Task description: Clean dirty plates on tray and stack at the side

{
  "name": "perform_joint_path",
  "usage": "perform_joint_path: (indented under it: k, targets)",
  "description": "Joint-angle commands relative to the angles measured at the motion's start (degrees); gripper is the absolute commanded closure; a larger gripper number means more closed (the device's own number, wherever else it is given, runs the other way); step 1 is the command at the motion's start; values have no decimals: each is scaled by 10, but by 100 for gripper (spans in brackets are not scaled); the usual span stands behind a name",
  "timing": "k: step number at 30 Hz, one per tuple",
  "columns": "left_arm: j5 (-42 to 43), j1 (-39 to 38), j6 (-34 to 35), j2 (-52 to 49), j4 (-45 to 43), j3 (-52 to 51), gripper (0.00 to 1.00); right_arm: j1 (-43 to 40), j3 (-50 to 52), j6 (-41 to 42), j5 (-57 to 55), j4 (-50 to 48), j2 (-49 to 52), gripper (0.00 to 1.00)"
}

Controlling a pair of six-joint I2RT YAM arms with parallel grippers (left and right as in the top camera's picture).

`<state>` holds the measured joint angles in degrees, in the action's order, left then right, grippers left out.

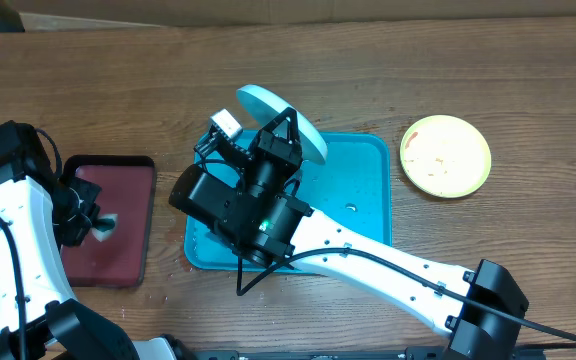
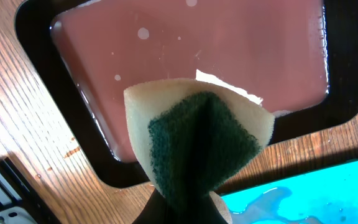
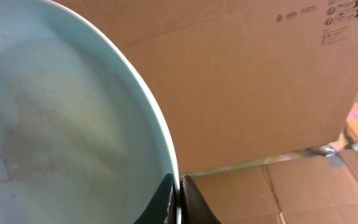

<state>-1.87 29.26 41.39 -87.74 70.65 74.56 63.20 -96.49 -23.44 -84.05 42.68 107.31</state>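
Mint plate (image 3: 73,124): probably stiff, light, wet-slick; a rim pinch may pivot. Right end effector (image 3: 178,186) clamped on its rim above tray (image 1: 363,200). Left end effector (image 1: 96,228) squeezes soft sponge (image 2: 197,137).

Pale mint plate (image 1: 264,101) tilted up on edge over far rim of teal tray (image 1: 364,192), faint reddish smears; yellow-green plate (image 1: 445,155) flat on table (image 1: 508,60), just rt of tray; tray wet.

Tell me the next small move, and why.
Probably lower the mint plate toward the teal tray, keeping the sponge in the left claw still over the red tray: the right claw grips that plate by its rim, raised over the teal tray, faint reddish marks on its face.
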Motion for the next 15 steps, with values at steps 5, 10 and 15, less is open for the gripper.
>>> perform_joint_path:
  k: [5,10,15]
  targets:
    - [7,1,-20,4,-2,-3,96,-3,-16,-6,-10,-4,-8,96]
    - [7,1,-25,4,-2,-3,96,-39,-16,131,81,59,-8,96]
    - [11,0,-27,4,-2,-3,96,-162,-16,319,351,173,-8,96]
